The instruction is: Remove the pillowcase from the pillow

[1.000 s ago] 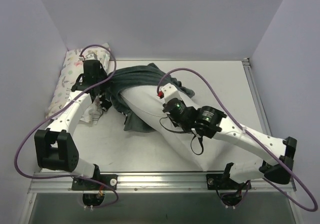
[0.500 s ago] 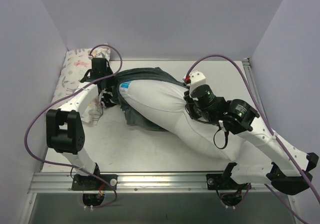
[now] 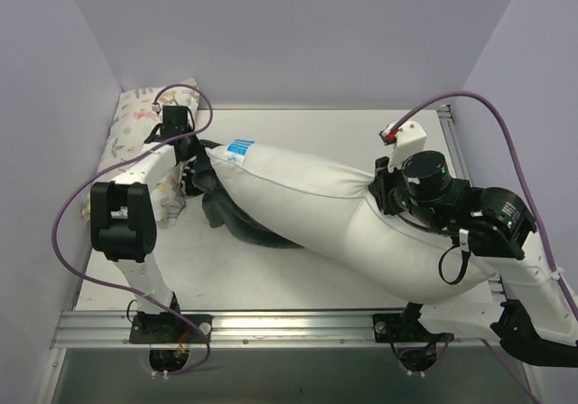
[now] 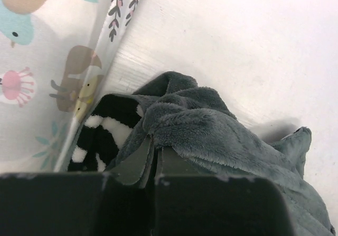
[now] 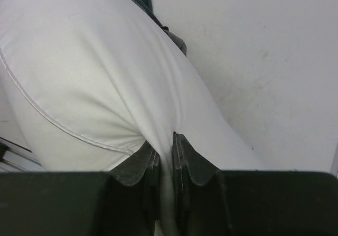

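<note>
The white pillow [image 3: 316,201] hangs slantwise over the table, its blue-and-white label [image 3: 240,148] at the far left corner. It is almost wholly out of the pillowcase [image 3: 237,219], which lies bunched under its left end, grey inner face out. My right gripper [image 3: 384,187] is shut on a fold of the pillow [image 5: 105,67] at the right. My left gripper [image 3: 185,160] is shut on the pillowcase's grey plush [image 4: 211,130], with zebra stripes [image 4: 100,135] showing beside it.
A small pastel animal-print pillow [image 3: 135,124] lies along the left wall and fills the left of the left wrist view [image 4: 47,62]. Purple cables loop over both arms. A metal rail [image 3: 289,323] runs along the near table edge.
My right gripper has pulled the pillow up and to the right, drawing it out of the pillowcase. The left gripper held the pillowcase at the far left, shifting slightly.
</note>
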Robot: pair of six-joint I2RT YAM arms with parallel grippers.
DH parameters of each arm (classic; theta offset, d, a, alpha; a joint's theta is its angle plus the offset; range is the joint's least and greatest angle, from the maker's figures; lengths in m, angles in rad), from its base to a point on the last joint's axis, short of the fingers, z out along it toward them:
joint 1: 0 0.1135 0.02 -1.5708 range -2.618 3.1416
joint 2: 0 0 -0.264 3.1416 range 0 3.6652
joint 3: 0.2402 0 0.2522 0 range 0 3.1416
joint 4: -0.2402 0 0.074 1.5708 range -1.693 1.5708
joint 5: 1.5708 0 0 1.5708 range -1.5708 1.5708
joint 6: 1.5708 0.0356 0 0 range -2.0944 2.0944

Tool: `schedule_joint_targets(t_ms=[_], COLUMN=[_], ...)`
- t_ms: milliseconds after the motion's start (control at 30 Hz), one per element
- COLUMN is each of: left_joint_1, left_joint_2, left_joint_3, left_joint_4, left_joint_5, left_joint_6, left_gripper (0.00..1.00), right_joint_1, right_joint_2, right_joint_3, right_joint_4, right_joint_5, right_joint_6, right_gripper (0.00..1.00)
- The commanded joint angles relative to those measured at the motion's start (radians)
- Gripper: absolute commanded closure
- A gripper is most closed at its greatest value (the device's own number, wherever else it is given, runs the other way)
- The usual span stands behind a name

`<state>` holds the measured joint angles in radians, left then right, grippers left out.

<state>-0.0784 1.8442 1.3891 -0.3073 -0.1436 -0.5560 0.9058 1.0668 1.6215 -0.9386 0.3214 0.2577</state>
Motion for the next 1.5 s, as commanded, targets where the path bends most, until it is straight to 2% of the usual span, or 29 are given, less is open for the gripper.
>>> schedule_joint_targets(t_ms=[0, 400, 600, 700, 800, 1000, 1133, 1267, 1367, 1400, 1467], left_joint_1=[0.012, -0.004, -0.007, -0.011, -0.011, -0.015, -0.024, -0.040, -0.055, -0.061, -0.073], left_joint_2=[-0.019, -0.060, -0.057, -0.059, -0.063, -0.112, -0.154, -0.195, -0.249, -0.260, -0.289], left_joint_3=[0.027, -0.099, -0.122, -0.124, -0.122, -0.142, -0.170, -0.200, -0.220, -0.222, -0.217], left_joint_4=[0.036, 0.039, 0.033, 0.007, -0.033, -0.049, -0.050, -0.046, -0.036, -0.035, -0.039], left_joint_5=[-0.042, -0.043, -0.056, -0.077, -0.129, -0.137, -0.137, -0.114, -0.076, -0.050, -0.027], left_joint_6=[-0.013, -0.065, -0.071, -0.078, -0.087, -0.082, -0.076, -0.071, -0.062, -0.058, -0.045], left_gripper=[1.00, 1.00, 1.00, 1.00, 1.00, 1.00, 1.00, 1.00, 1.00, 1.00, 1.00], right_joint_1=[-0.030, -0.142, -0.166, -0.176, -0.203, -0.318, -0.381, -0.407, -0.407, -0.406, -0.404], right_joint_2=[0.013, 0.197, 0.219, 0.217, 0.196, 0.177, 0.163, 0.111, 0.055, 0.047, 0.045], right_joint_3=[0.110, 0.495, 0.595, 0.589, 0.540, 0.494, 0.427, 0.223, -0.045, -0.189, -0.314], right_joint_4=[0.076, 0.112, 0.127, 0.153, 0.199, 0.238, 0.268, 0.377, 0.504, 0.544, 0.680], right_joint_5=[0.139, 0.094, 0.087, 0.108, 0.130, 0.153, 0.114, 0.033, -0.070, -0.093, -0.177], right_joint_6=[-0.009, -0.043, -0.060, -0.081, -0.095, -0.115, -0.110, -0.086, -0.049, -0.032, 0.000], right_gripper=[1.00, 1.00, 1.00, 1.00, 1.00, 1.00, 1.00, 1.00, 1.00, 1.00, 1.00])
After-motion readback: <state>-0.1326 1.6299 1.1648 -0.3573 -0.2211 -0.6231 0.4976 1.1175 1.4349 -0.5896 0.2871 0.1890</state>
